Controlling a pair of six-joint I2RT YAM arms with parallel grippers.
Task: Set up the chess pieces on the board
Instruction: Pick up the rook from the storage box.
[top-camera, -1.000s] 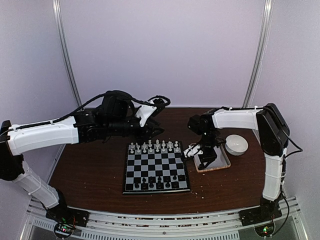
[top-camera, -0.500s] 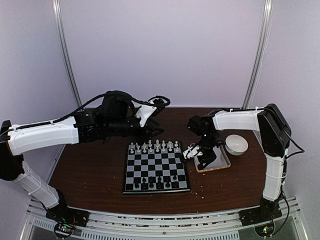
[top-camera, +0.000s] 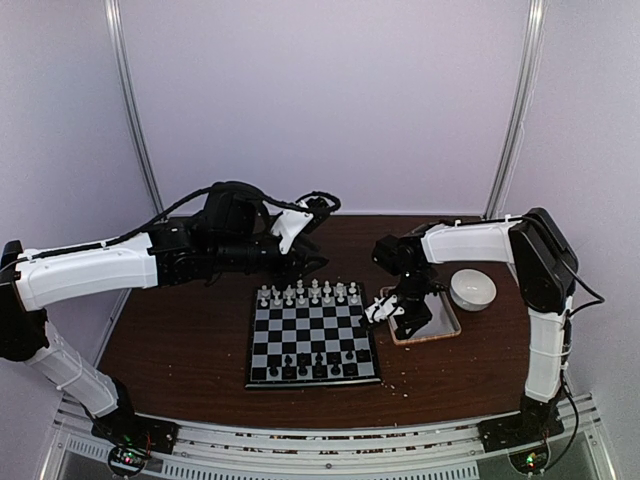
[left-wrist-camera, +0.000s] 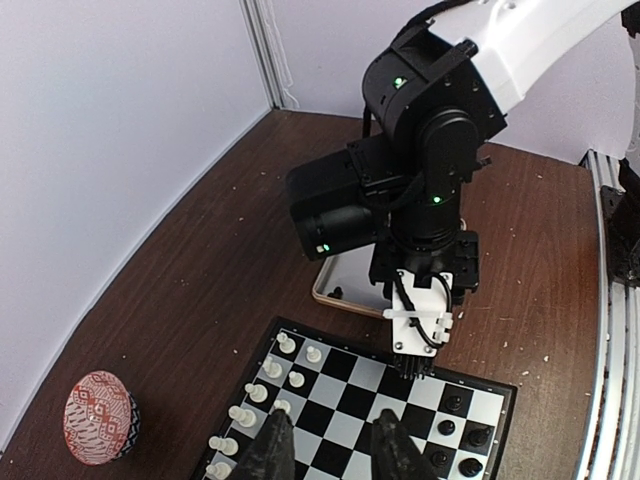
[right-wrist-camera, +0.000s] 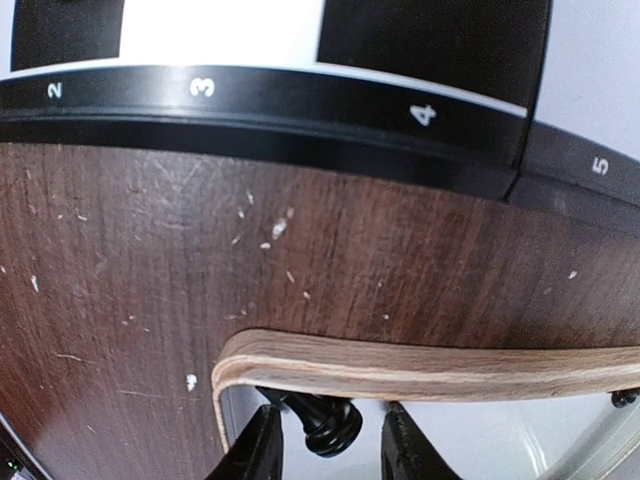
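One glossy black chess piece (right-wrist-camera: 330, 425) lies between parted right jaws; left jaws gape.

A dark brown wooden table (top-camera: 180, 330), flecked with pale crumbs (right-wrist-camera: 278, 230), lay beneath and ahead of the left gripper's fingers (left-wrist-camera: 272, 450), reaching plain pale lilac walls (top-camera: 320, 100) under soft, even light. Two slim silvery metal posts (top-camera: 133, 110) rose against the walls beyond the fingers. A ribbed aluminium rail (top-camera: 320, 455) edged the table behind them.
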